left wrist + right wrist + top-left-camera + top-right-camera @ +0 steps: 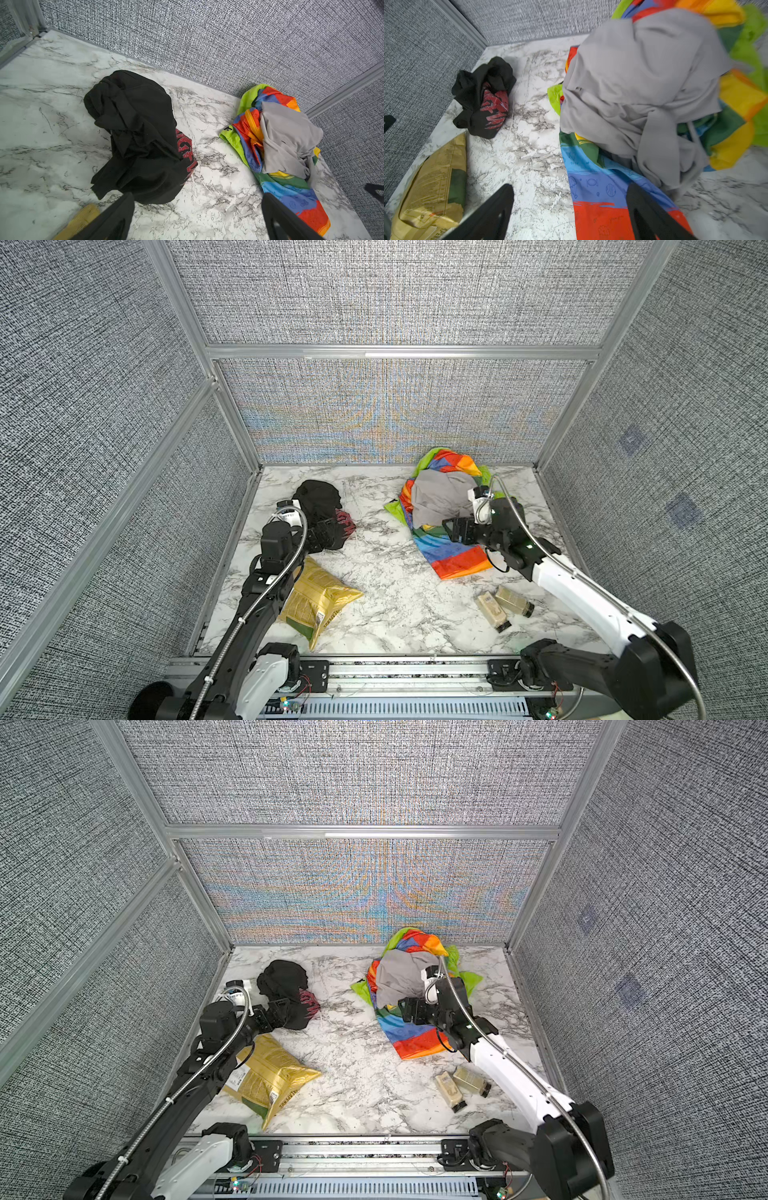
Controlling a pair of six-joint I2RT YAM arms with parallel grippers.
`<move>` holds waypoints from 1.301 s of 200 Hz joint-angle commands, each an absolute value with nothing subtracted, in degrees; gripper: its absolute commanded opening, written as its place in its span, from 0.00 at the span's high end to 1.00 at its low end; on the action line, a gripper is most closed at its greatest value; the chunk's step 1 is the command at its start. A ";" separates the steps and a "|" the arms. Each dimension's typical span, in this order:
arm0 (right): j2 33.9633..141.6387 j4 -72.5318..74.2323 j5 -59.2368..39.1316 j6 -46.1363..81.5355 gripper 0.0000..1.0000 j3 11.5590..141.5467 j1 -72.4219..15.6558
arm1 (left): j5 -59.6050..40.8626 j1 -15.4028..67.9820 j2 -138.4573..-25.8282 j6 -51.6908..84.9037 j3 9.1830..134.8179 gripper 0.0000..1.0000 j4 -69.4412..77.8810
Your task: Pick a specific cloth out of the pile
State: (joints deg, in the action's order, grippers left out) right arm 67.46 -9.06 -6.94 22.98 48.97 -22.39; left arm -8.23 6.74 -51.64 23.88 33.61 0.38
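Two pincers, left pincer and right pincer, gape wide, empty. Cloth lies at 10 o'clock, apart from pile at 1 o'clock. Risk: left pincer, just beside it, snags a fold and drags it.

Black-and-white arms, silver conduits, seemingly red wiring

Gold bag, two small jars, marble tabletop

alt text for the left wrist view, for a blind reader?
A crumpled black cloth with red lettering lies alone on the marble table, apart from the pile of grey, rainbow-striped and lime green fabric by the wall. The left gripper is open and empty, with a corner of the gold bag near it.
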 commanded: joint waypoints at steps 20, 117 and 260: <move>63.22 -15.03 -0.23 20.22 0.06 50.80 -22.34 | -1.78 6.69 -49.86 23.57 32.62 0.01 3.37; 49.25 -7.51 12.47 14.70 0.04 38.09 -21.81 | 13.54 6.68 -48.92 12.90 16.98 0.01 23.60; 40.69 2.54 21.71 13.65 0.03 23.91 -12.64 | 15.06 6.54 -80.91 -3.56 8.71 0.01 72.96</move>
